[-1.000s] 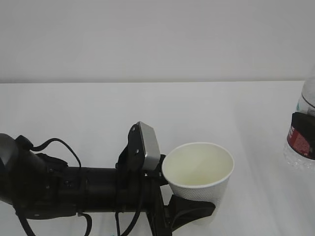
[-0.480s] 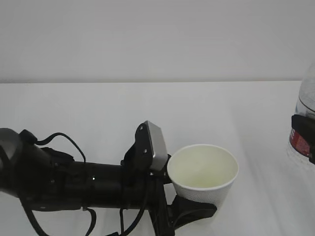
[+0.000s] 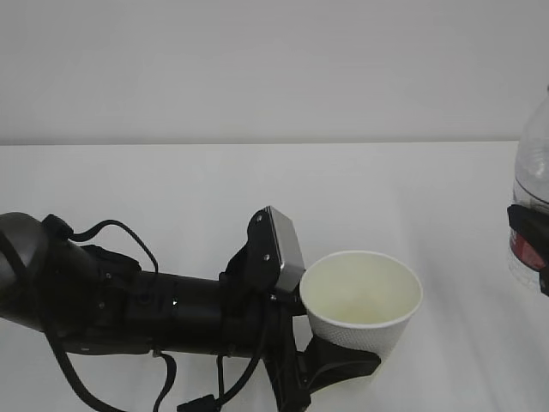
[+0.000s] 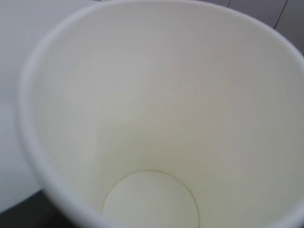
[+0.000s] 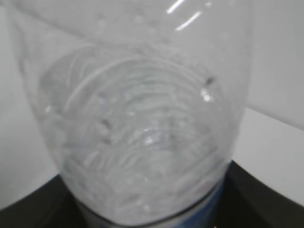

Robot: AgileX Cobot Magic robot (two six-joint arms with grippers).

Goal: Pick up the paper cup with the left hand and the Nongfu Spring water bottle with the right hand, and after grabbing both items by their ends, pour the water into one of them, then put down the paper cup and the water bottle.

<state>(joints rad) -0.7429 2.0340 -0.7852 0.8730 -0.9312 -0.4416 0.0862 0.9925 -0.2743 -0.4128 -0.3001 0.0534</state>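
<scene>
The paper cup [image 3: 361, 300] is taken as the landmark. Nearest the exterior camera, the left hand [image 3: 330, 365] is clamped on the cup's lower wall: one black finger [image 3: 343, 367] is seen wrapped under the near side, jaws held fairly wide by the cup's girth. The grip is kept low, at the base end, so the mouth is left clear for a pour. The cup is held upright, mouth up; whether its base is on or off the white table [image 3: 171, 189] cannot be told. In the left wrist view the cup's cream inside is seen dry, bottom disc bare, so pouring is judged not yet done. Behind and to the left of the cup, the arm's grey block [image 3: 283, 247] and looping cables [image 3: 103, 249] are held above the table, the block close against the rim. Right of the cup and well apart from it, at the frame edge, the Nongfu Spring water bottle [image 3: 533, 172] is held upright by the right hand [image 3: 530, 233], black fingers closed across the red label, jaws likewise held wide by the bottle body. The neck is cut off by the frame, so cap state cannot be told. In the right wrist view the water [image 5: 142, 142] is seen through the ribbed wall. Judged next: bottle brought over the cup and tipped; spill risk if the cup wall is crushed.
</scene>
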